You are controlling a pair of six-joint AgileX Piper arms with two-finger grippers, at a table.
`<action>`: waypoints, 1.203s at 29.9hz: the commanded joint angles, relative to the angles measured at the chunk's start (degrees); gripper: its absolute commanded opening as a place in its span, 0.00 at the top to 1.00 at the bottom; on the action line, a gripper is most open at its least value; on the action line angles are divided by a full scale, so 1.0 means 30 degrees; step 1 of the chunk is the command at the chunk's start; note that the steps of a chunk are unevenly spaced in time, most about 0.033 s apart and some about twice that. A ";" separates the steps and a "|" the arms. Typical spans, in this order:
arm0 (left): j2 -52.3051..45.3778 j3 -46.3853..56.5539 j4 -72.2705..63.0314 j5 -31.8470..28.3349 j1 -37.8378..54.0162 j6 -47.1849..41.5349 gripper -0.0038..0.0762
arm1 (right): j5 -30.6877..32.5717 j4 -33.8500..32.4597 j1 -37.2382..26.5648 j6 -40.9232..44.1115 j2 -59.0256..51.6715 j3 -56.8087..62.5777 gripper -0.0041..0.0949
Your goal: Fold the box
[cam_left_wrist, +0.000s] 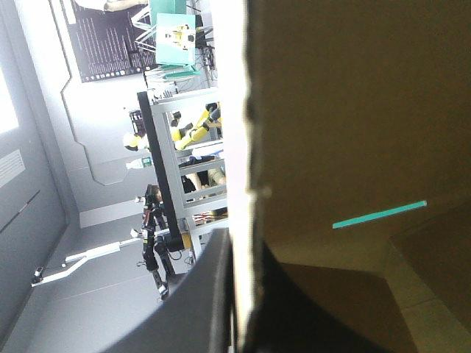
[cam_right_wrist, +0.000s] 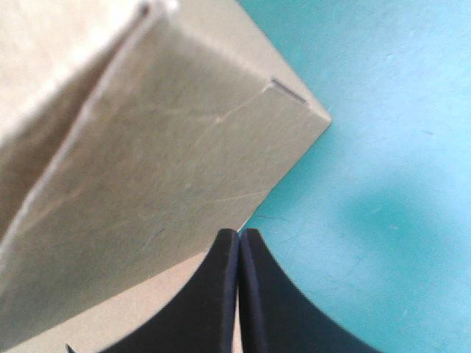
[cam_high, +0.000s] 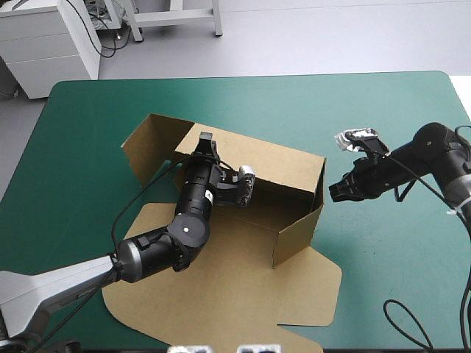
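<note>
Left tool [cam_high: 207,143] pinches 1 box [cam_high: 291,160], right tool [cam_right_wrist: 238,239] beside.

I find no words, numbers or signs that I can read; the box [cam_high: 294,173] shows plain brown board on every face in view.
</note>
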 commanded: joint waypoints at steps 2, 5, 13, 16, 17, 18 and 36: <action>-0.0675 -0.0563 0.2566 0.0262 -0.0064 -0.0291 0.96 | 0.0670 -0.0509 0.0038 0.2670 -0.0786 -0.2121 0.98; -0.0675 -0.0563 0.2566 0.0121 -0.0064 -0.0291 0.96 | 0.0670 -0.0793 0.0038 0.3403 -0.0786 -0.2487 0.98; -0.0510 -0.0660 0.2617 -0.0373 -0.0064 0.0034 0.96 | 0.0670 -0.1025 0.0038 0.4208 -0.0786 -0.2487 0.98; -0.0047 -0.0988 0.2617 -0.0412 0.0122 0.0075 0.96 | 0.0670 -0.1059 0.0038 0.4208 -0.0786 -0.2397 0.98; 0.0098 -0.1076 0.2617 -0.0377 0.0174 0.0104 0.96 | 0.0670 -0.1059 0.0038 0.4262 -0.0926 -0.2252 0.98; 0.0249 -0.1260 0.2617 -0.0377 0.0301 0.0104 0.96 | 0.0670 -0.1059 0.0038 0.4216 -0.0964 -0.1983 0.98; 0.0614 -0.1520 0.2617 -0.0369 0.0295 0.0104 0.96 | -0.0794 0.2951 0.0038 -0.1301 -0.5209 0.3066 0.98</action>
